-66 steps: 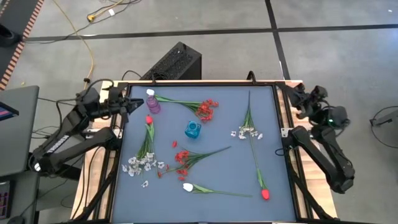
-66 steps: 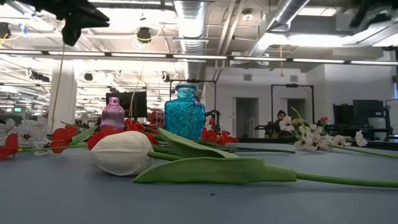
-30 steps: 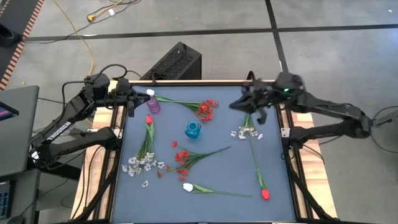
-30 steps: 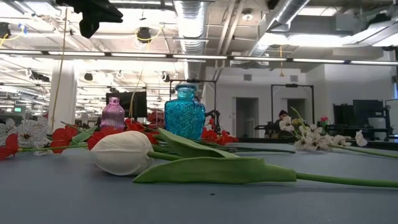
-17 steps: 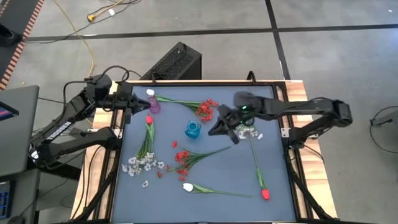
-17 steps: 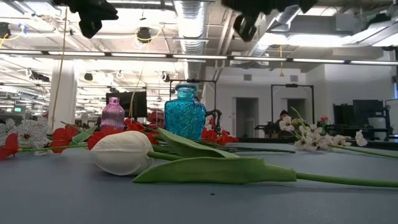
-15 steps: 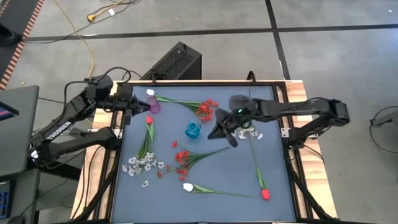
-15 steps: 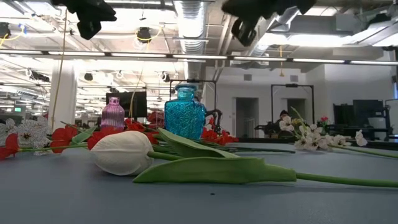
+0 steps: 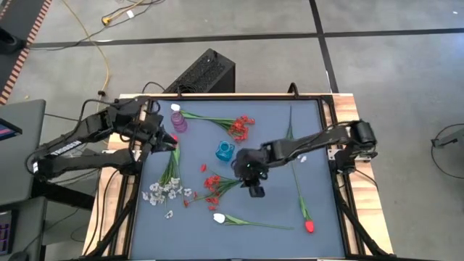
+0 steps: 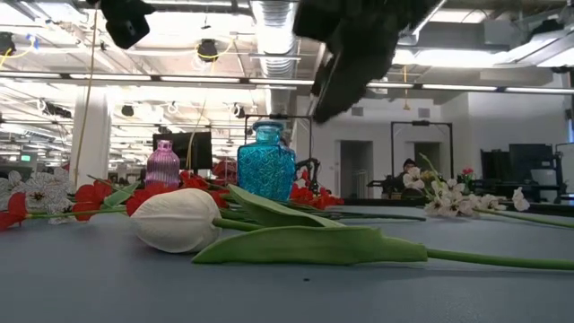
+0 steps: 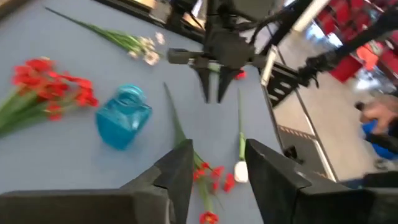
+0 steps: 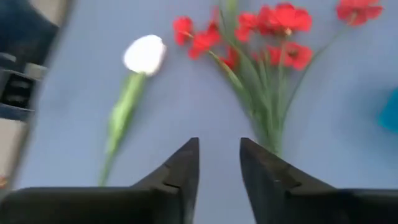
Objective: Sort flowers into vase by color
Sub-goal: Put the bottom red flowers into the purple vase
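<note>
Both grippers (empty) with parted fingers [image 12: 184, 167]

Robotics lab in an open-plan industrial hall. Exposed ducts [image 10: 269, 36] and pipes overhead, strip lights [image 10: 179, 82] in long rows, white columns [image 10: 90, 135]. Grey concrete floor [image 9: 217, 22] marked with dark tape lines; yellow cable [image 9: 101, 43] trailing loose. Wood-framed counter [image 9: 239, 96] with blue mat, two arms mounted at its sides. Dark screens [image 10: 529, 166] and doorways [image 10: 354, 166] at the back.

The right end effector [image 9: 254, 183] has swung from the table's right edge to over the red spray [image 9: 215, 184], fingers parted
</note>
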Robot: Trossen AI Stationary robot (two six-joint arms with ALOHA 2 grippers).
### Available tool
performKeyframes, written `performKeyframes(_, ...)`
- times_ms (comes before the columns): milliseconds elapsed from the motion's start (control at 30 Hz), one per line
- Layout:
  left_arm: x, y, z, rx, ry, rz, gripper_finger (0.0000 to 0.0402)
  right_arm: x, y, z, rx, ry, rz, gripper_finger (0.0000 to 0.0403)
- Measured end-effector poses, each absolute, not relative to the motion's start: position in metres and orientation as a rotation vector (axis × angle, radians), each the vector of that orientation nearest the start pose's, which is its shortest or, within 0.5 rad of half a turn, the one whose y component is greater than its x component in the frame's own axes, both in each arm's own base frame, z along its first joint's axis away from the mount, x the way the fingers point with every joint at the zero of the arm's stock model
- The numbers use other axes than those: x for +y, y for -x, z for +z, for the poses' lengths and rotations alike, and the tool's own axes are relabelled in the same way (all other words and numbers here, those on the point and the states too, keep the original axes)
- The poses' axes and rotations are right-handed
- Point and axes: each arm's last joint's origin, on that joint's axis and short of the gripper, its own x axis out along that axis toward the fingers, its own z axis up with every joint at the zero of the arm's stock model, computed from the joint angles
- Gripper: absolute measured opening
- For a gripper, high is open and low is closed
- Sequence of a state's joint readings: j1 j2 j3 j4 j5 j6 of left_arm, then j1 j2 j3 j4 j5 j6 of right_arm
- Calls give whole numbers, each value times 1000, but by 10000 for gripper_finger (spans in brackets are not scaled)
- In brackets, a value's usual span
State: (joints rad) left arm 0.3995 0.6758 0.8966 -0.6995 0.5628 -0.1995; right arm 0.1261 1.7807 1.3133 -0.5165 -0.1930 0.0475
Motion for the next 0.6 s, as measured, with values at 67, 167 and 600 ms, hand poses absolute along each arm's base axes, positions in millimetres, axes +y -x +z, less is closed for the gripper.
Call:
performKeyframes(67,30,-121,339,442,398,-128,154,56,-375,216,1046,-32,209,183)
performKeyframes(167,24,-123,337,458,372,-105,158,59,-382,204,1110,19,135,218)
performKeyframes(600,3,-124,285,306,400,-93,158,61,-396,173,1180,35,26,238)
